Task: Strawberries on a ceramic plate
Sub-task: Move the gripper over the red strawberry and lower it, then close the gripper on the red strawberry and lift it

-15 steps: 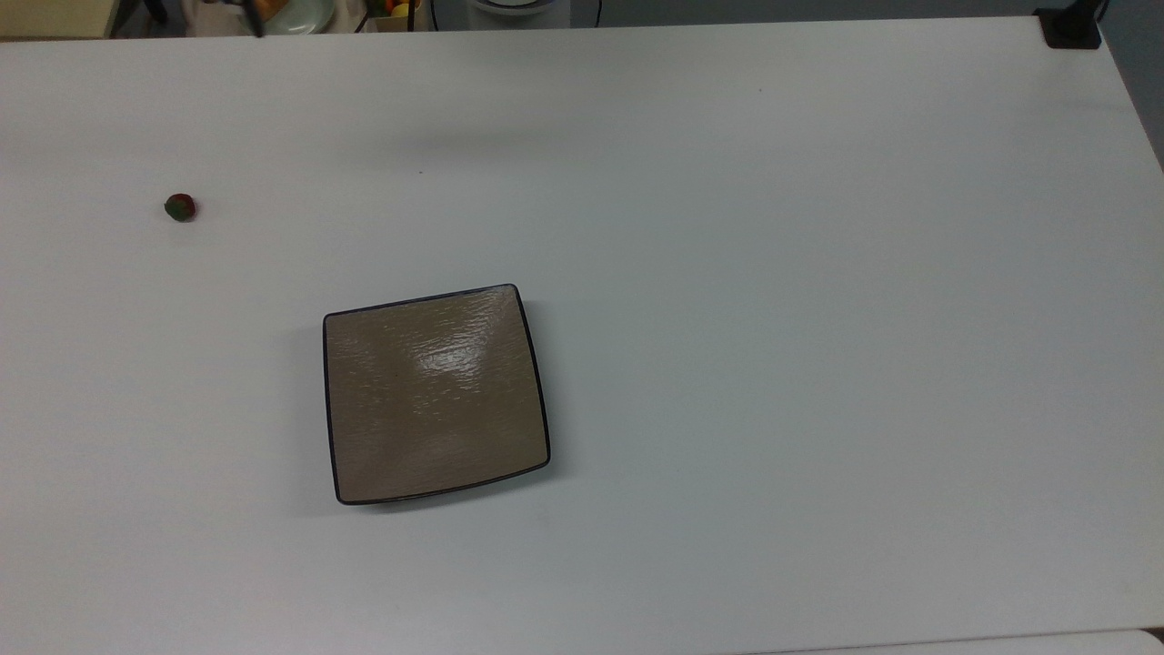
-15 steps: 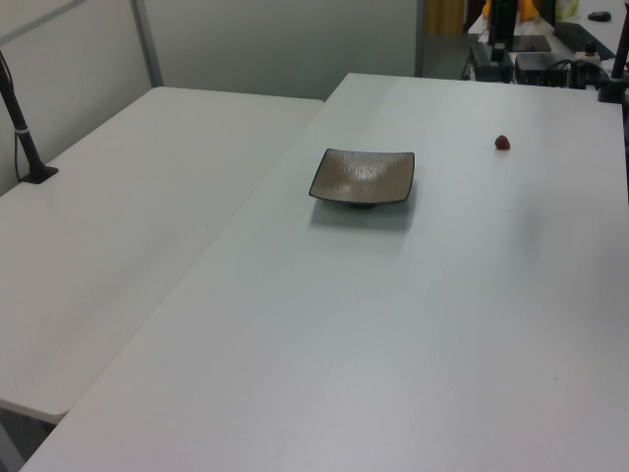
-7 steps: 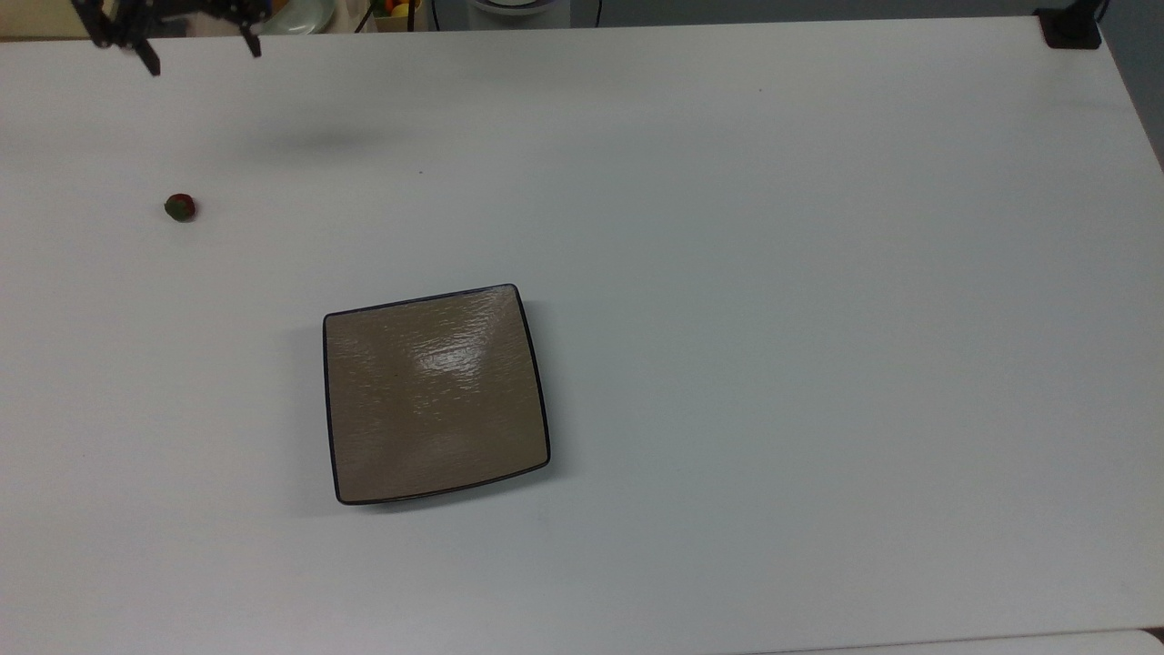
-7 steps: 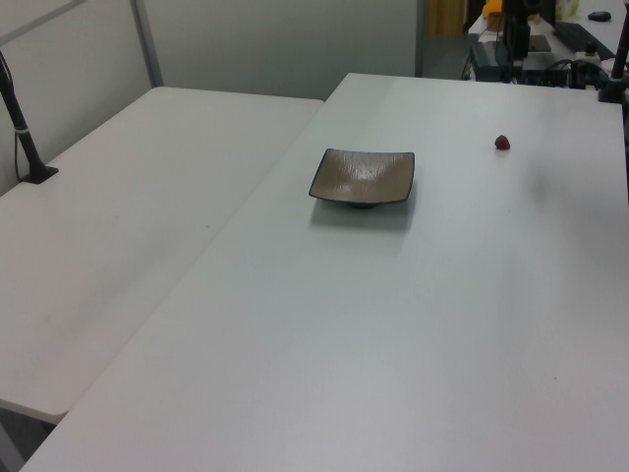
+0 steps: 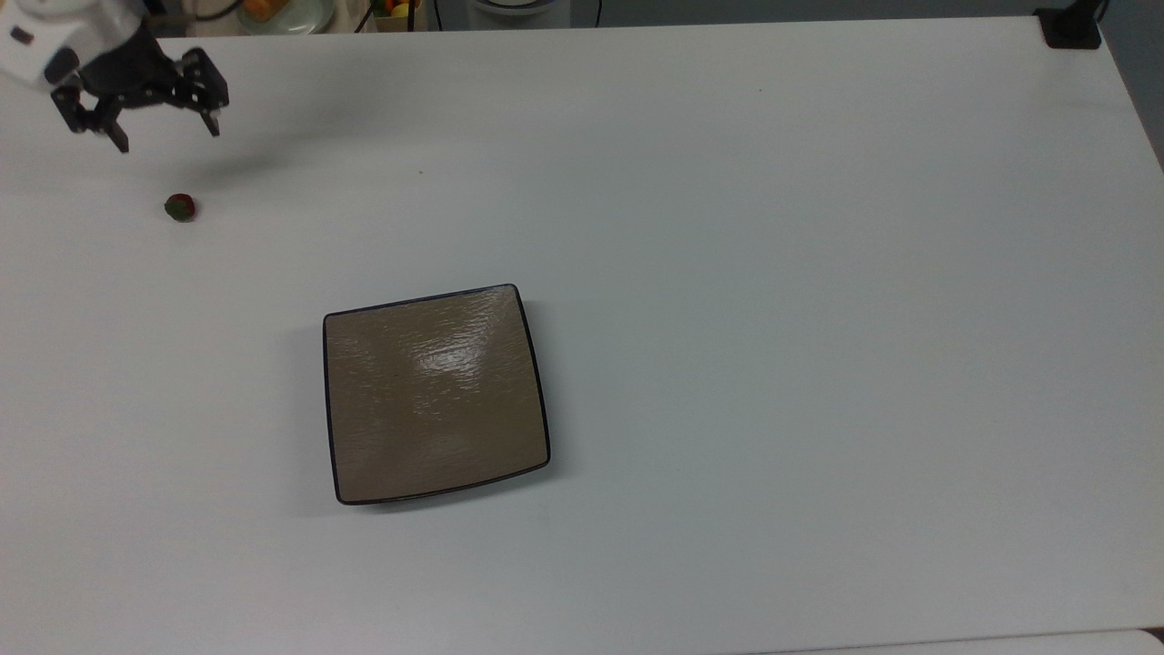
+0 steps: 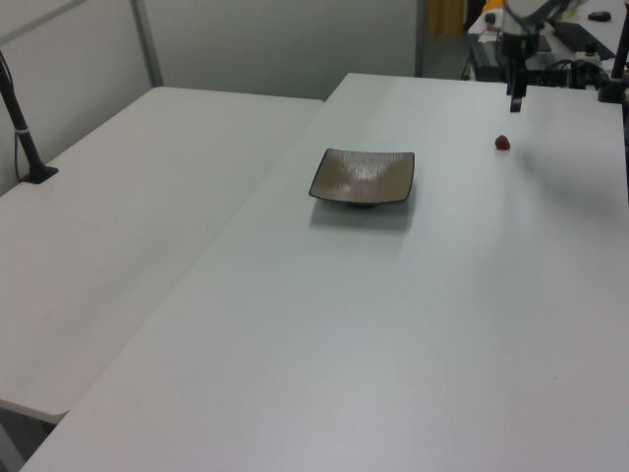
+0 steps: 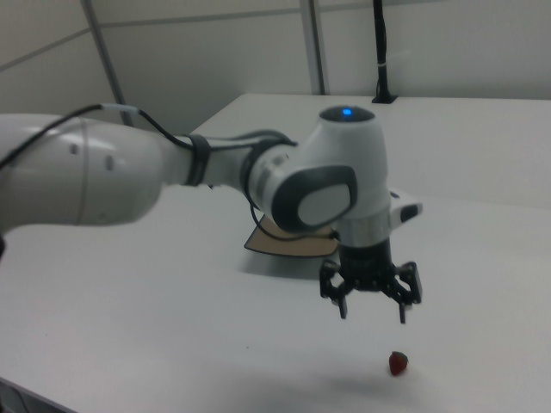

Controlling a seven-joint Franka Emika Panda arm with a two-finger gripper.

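Observation:
A tiny red strawberry (image 5: 180, 207) with a dark green end lies on the white table near the top view's left edge; it also shows in the left view (image 6: 502, 144) and the right view (image 7: 398, 363). The square tan-brown ceramic plate (image 5: 436, 393) with a thin black rim sits bare mid-table (image 6: 363, 177); in the right view the plate (image 7: 280, 241) is mostly hidden behind the arm. My gripper (image 5: 165, 136) hangs open above the table, up and slightly left of the strawberry in the top view, holding nothing. In the right view the gripper (image 7: 372, 312) hovers just above the berry.
A pale green dish with orange food (image 5: 282, 13) and other clutter sit beyond the table's far edge in the top view. A black post base (image 5: 1071, 27) stands at the far right corner. A second white table (image 6: 118, 226) adjoins in the left view.
The arm has come in from the top view's upper left edge and moved down toward the strawberry, its shadow following. Strawberry and plate have not moved.

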